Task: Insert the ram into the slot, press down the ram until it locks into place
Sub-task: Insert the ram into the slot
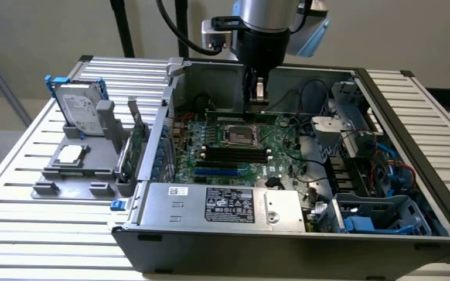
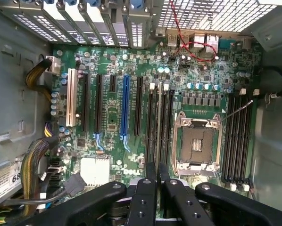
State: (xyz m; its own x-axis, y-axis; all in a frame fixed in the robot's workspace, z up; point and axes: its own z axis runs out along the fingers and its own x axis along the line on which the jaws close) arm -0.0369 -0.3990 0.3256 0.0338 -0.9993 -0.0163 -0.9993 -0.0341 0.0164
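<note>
With the jaws clenched on the top edge of the ram, held edge-on above the slots beside the processor socket, treat it as light, stiff and fragile, gripping only its bare edges.

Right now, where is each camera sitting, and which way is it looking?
Exterior view: sits off the arm, above and outside the open computer case, looking down at a slant into it; the arm and its gripper hang over the motherboard.
Wrist view: rides on the wrist, looking nearly straight down at the motherboard; the black gripper juts into the picture.
Shared: both see the gripper, the motherboard and its square processor socket.
</note>
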